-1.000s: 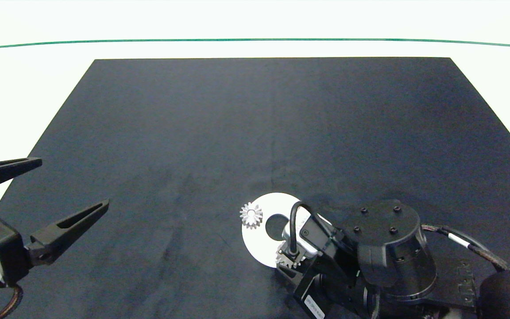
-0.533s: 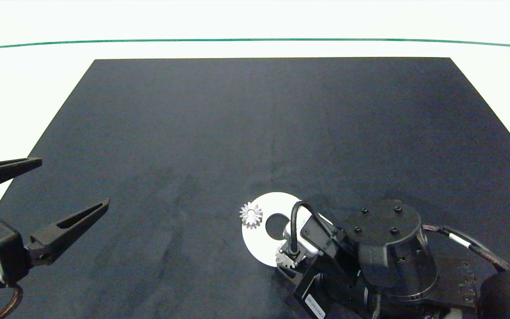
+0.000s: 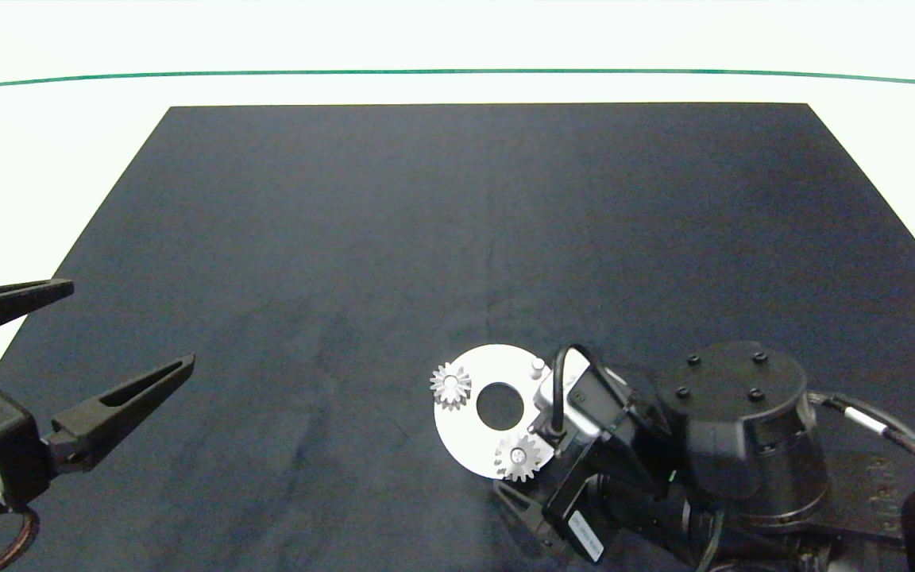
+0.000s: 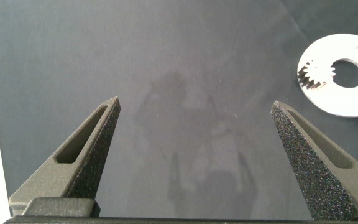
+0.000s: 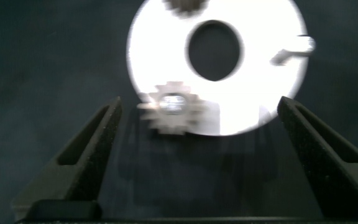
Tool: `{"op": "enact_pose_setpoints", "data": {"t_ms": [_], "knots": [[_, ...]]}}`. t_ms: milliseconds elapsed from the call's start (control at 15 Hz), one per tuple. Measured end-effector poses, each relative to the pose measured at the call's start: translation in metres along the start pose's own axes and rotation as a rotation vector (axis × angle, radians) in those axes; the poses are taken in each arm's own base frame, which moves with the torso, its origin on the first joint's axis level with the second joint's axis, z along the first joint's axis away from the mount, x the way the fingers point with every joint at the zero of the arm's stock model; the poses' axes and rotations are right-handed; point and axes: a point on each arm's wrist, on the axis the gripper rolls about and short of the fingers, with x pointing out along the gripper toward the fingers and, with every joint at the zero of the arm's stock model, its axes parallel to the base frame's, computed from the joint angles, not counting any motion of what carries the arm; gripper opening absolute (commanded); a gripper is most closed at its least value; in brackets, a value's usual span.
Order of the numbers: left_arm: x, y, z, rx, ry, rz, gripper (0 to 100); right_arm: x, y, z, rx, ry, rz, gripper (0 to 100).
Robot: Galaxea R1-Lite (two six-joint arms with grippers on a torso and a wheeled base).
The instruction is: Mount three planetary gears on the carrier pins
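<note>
The white ring-shaped carrier disc (image 3: pixel 469 433) lies on the black mat near the front. One silver planetary gear (image 3: pixel 450 385) sits on its left pin. A second gear (image 3: pixel 518 457) sits on the front pin, also seen in the right wrist view (image 5: pixel 174 107). The third carrier pin (image 3: pixel 538 367) stands bare at the disc's right, and in the wrist view (image 5: pixel 294 50). My right gripper (image 5: pixel 201 134) is open, drawn back just in front of the front gear. My left gripper (image 3: pixel 68 326) hangs open at the far left, far from the disc (image 4: pixel 340 74).
The black mat (image 3: pixel 457 238) covers most of the white table, with a green line (image 3: pixel 457 71) along the back. My right arm's dark wrist (image 3: pixel 735 445) fills the front right corner beside the disc.
My right gripper has let go of the second gear on the front pin and pulled back to the right, uncovering the gear and the bare pin. The left arm has not moved.
</note>
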Motion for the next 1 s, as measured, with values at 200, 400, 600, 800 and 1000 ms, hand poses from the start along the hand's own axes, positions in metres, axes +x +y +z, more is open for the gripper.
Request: {"op": "enact_pose_setpoints", "data": {"t_ms": [200, 400, 600, 800, 1000], "knots": [[0.0, 0.0, 0.0, 0.0, -0.001, -0.001, 100, -0.017, -0.048, 0.0, 0.055, 0.018, -0.139, 100], [-0.001, -0.002, 0.001, 0.002, -0.007, -0.022, 100, -0.053, -0.097, -0.018, 0.115, 0.103, -0.261, 100], [-0.001, -0.004, 0.0, 0.006, -0.002, -0.035, 100, -0.093, -0.115, -0.027, 0.157, 0.11, -0.329, 100], [-0.003, -0.003, 0.0, 0.005, -0.007, -0.035, 100, -0.114, -0.12, -0.039, 0.191, 0.115, -0.38, 100], [-0.004, -0.005, 0.001, 0.005, -0.017, -0.053, 100, -0.12, -0.12, -0.05, 0.216, 0.113, -0.34, 100]]}}
